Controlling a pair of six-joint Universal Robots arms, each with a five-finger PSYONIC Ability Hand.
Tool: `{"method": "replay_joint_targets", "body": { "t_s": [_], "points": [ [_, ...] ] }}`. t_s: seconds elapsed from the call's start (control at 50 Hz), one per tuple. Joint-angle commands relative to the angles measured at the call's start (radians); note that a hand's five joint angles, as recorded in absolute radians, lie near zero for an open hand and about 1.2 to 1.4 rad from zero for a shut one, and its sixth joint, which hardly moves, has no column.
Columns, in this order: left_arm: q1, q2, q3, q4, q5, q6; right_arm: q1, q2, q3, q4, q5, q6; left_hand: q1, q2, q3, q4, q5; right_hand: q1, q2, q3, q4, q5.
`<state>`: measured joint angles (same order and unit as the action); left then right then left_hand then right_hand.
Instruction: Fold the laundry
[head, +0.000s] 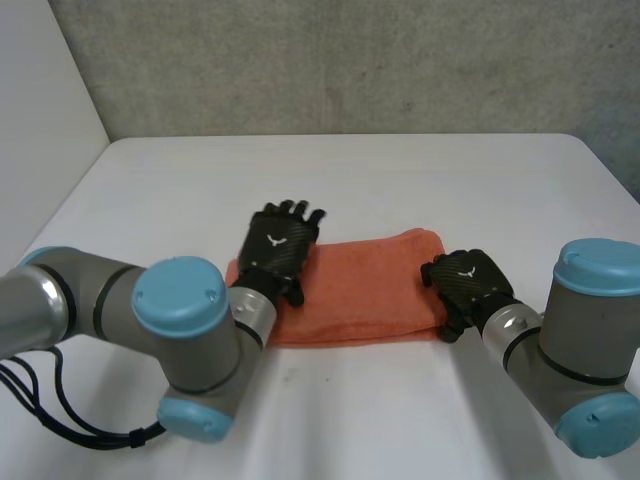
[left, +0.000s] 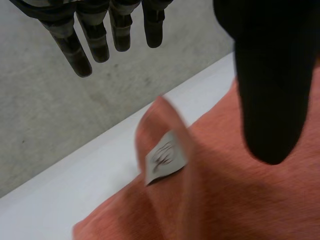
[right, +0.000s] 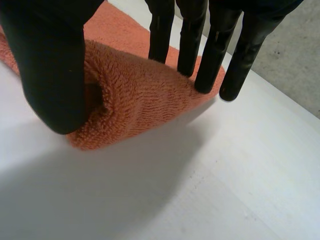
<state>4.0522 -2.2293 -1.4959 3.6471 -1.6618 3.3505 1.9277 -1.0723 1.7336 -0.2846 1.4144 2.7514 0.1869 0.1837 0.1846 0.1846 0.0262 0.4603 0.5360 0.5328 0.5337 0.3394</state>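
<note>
Fingers (right: 189, 45) of the right hand (head: 468, 283) are seemingly pinched on the towel (head: 370, 290); the left hand (head: 280, 245), held straight-fingered, should be closed likewise.

Looks like a bare robotics lab: robot arms (head: 180, 300) at a white table (head: 400, 170), rough concrete wall (head: 350, 60) at twelve o'clock.

A folded orange towel (head: 365, 292) lies on the white table (head: 350, 175).
</note>
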Motion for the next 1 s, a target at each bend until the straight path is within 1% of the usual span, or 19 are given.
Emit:
{"method": "replay_joint_targets", "body": {
  "t_s": [0.02, 0.06, 0.12, 0.3, 0.36, 0.4, 0.42, 0.46, 0.52, 0.58, 0.64, 0.68, 0.76, 0.78, 0.8, 0.82, 0.84, 0.96, 1.0],
  "points": [
    [0.148, -0.059, 0.046, -0.002, -0.015, 0.065, -0.019, 0.003, 0.009, -0.014, 0.005, -0.068, 0.032, 0.036, 0.035, 0.035, 0.019, 0.402, 0.326, 0.329, 0.329, 0.348],
    [0.157, -0.059, 0.039, -0.002, -0.018, 0.087, -0.022, 0.003, 0.015, -0.025, 0.008, -0.093, 0.030, 0.033, 0.032, 0.032, 0.016, 0.475, 0.400, 0.403, 0.402, 0.422],
    [0.160, -0.053, 0.022, -0.005, -0.029, 0.116, -0.026, 0.006, 0.021, -0.053, 0.017, -0.154, 0.024, 0.027, 0.026, 0.026, 0.010, 0.934, 0.859, 0.862, 0.861, 0.881],
    [0.139, 0.103, -0.107, -0.019, -0.044, 0.113, -0.013, -0.014, -0.032, -0.073, 0.071, -0.253, 0.009, 0.012, 0.011, 0.011, -0.005, 0.936, 0.860, 0.864, 0.863, 0.882],
    [0.129, 0.168, -0.142, -0.021, -0.044, 0.109, 0.025, -0.026, -0.100, -0.067, 0.092, -0.317, 0.009, 0.012, 0.011, 0.011, -0.005, 0.936, 0.860, 0.864, 0.863, 0.882],
    [0.137, 0.223, -0.176, -0.022, -0.044, 0.107, 0.147, -0.017, -0.193, -0.064, 0.094, -0.373, 0.006, 0.009, 0.008, 0.008, -0.008, 0.936, 0.860, 0.864, 0.863, 0.882],
    [0.137, 0.223, -0.176, -0.022, -0.044, 0.107, 0.148, -0.017, -0.193, -0.064, 0.094, -0.374, 0.006, 0.009, 0.008, 0.008, -0.008, 0.936, 0.860, 0.864, 0.863, 0.882],
    [0.142, 0.244, -0.188, -0.022, -0.044, 0.107, 0.220, -0.001, -0.247, -0.062, 0.084, -0.398, 0.006, 0.009, 0.008, 0.008, -0.008, 0.936, 0.860, 0.864, 0.863, 0.882],
    [0.175, 0.289, -0.224, -0.025, -0.046, 0.107, 0.376, 0.102, -0.377, -0.051, 0.068, -0.459, 0.003, 0.006, 0.005, 0.005, -0.011, 0.936, 0.860, 0.864, 0.863, 0.882],
    [0.197, 0.307, -0.236, -0.025, -0.046, 0.107, 0.451, 0.176, -0.416, -0.039, 0.025, -0.489, 0.003, 0.006, 0.005, 0.005, -0.011, 0.936, 0.860, 0.864, 0.863, 0.882],
    [0.231, 0.336, -0.256, -0.033, -0.044, 0.104, 0.487, 0.207, -0.417, -0.028, -0.009, -0.500, 0.003, 0.006, 0.005, 0.005, -0.011, 0.936, 0.860, 0.864, 0.863, 0.882],
    [0.244, 0.339, -0.265, -0.044, -0.043, 0.101, 0.533, 0.250, -0.402, 0.011, -0.096, -0.525, 0.000, 0.003, 0.002, 0.003, -0.014, 0.936, 0.860, 0.864, 0.863, 0.882],
    [0.245, 0.338, -0.268, -0.051, -0.039, 0.087, 0.534, 0.258, -0.391, 0.044, -0.152, -0.536, -0.003, 0.000, 0.000, 0.000, -0.017, 0.936, 0.860, 0.864, 0.863, 0.882],
    [0.240, 0.338, -0.268, -0.053, -0.039, 0.075, 0.534, 0.244, -0.391, 0.048, -0.158, -0.535, -0.003, 0.000, 0.000, 0.000, -0.017, 0.632, 0.556, 0.559, 0.558, 0.578],
    [0.240, 0.338, -0.268, -0.053, -0.039, 0.075, 0.534, 0.244, -0.391, 0.048, -0.158, -0.535, -0.003, 0.000, 0.000, 0.000, -0.017, 0.629, 0.553, 0.556, 0.555, 0.575],
    [0.237, 0.338, -0.267, -0.051, -0.038, 0.063, 0.528, 0.227, -0.399, 0.047, -0.153, -0.518, -0.003, 0.000, 0.000, 0.000, -0.017, 0.100, 0.024, 0.027, 0.026, 0.046],
    [0.232, 0.335, -0.262, -0.051, -0.038, 0.049, 0.513, 0.197, -0.408, 0.044, -0.135, -0.500, 0.000, 0.003, 0.002, 0.002, -0.014, -0.286, -0.361, -0.358, -0.359, -0.339],
    [0.218, 0.324, -0.236, -0.048, -0.033, 0.010, 0.425, 0.091, -0.405, 0.042, -0.078, -0.311, -0.006, -0.002, -0.003, -0.003, -0.020, -0.286, -0.361, -0.358, -0.359, -0.339],
    [0.177, 0.312, -0.196, -0.048, -0.036, -0.017, 0.396, 0.017, -0.398, 0.048, -0.057, -0.100, -0.006, -0.002, -0.003, -0.003, -0.020, -0.286, -0.361, -0.358, -0.359, -0.339]
  ]
}}
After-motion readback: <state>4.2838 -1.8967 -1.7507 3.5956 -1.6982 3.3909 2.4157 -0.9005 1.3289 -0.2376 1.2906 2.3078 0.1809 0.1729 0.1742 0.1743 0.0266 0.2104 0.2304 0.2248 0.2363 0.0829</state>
